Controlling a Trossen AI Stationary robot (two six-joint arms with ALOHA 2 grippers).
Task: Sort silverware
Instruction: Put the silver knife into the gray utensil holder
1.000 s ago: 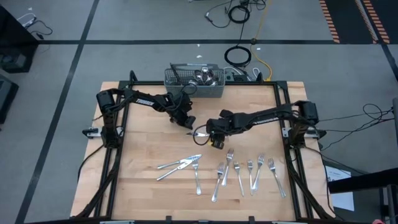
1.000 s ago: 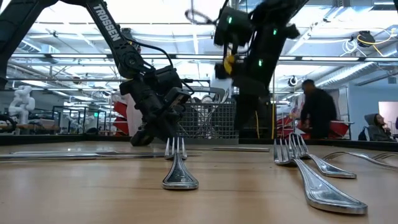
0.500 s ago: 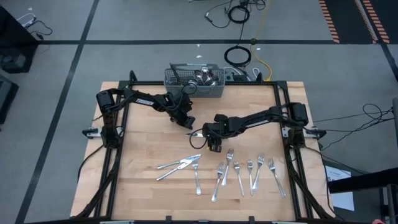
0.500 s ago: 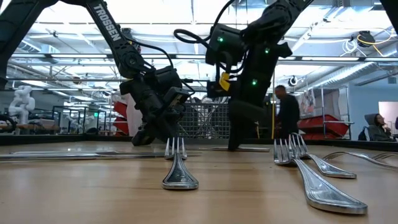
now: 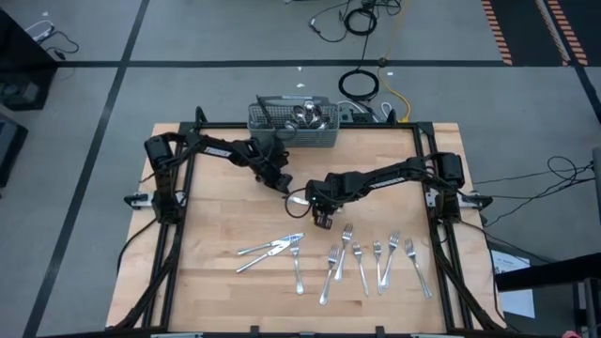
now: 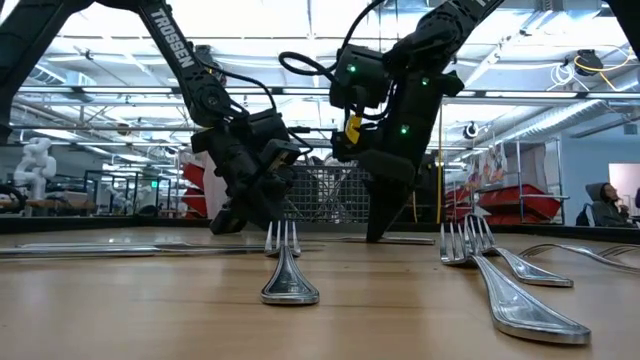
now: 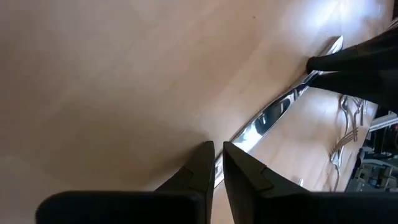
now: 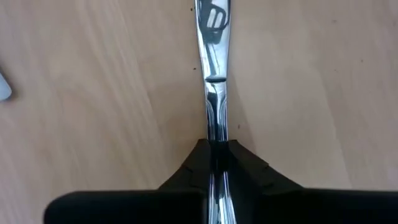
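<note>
Lowered since a second ago: right claw (image 5: 322, 218), down to the pale wooden worktop (image 5: 216, 291), clenched on a slim shiny silver-coloured piece of silverware (image 8: 212, 68). Piece laid flat mid-worktop, long axis running straight ahead from that claw toward the left claw (image 5: 283, 184), itself pinched at the far end, grip uncertain. Counted below: six shiny metal forks (image 5: 362, 260) fanned at right, about three pieces (image 5: 268, 250) bunched left. More in the grey wire-mesh basket (image 5: 293, 122).

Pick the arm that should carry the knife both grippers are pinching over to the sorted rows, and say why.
Right. The right gripper is shut on the knife and sits nearer the forks. The left gripper pinches the knife's other end, nearer the basket, and should probably let go.
</note>
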